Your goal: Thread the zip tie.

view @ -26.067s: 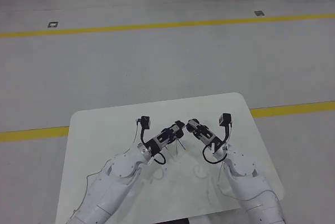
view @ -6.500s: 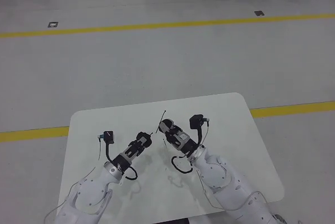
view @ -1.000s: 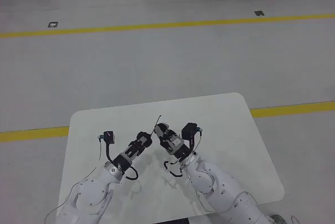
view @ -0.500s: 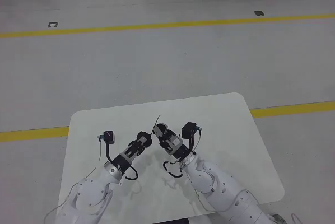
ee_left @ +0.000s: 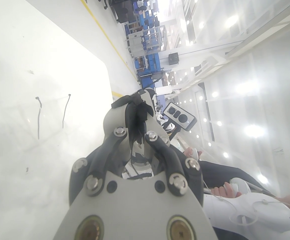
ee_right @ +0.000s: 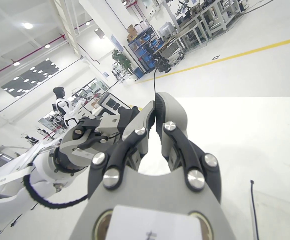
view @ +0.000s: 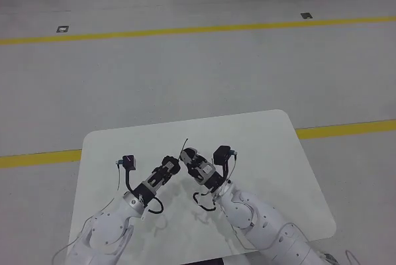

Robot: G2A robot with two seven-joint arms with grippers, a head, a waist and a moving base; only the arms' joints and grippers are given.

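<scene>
Zip tie [ee_right: 154,81], thin straight black strap, jutting from pinching right fingers [ee_right: 172,111]; left fingers [ee_left: 115,121] pressed together.

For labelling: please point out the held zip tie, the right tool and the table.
Thin black plastic zip tie [ee_right: 154,81], right wrist view, strap above the fingertips.
Grey right tool [ee_right: 155,108], right wrist view, between its fingertips.
White rounded table [view: 271,129], top view, bare far corner.

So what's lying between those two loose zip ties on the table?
Nothing. In the left wrist view the bent zip tie and the straighter zip tie lie apart, with only bare table between them.
</scene>
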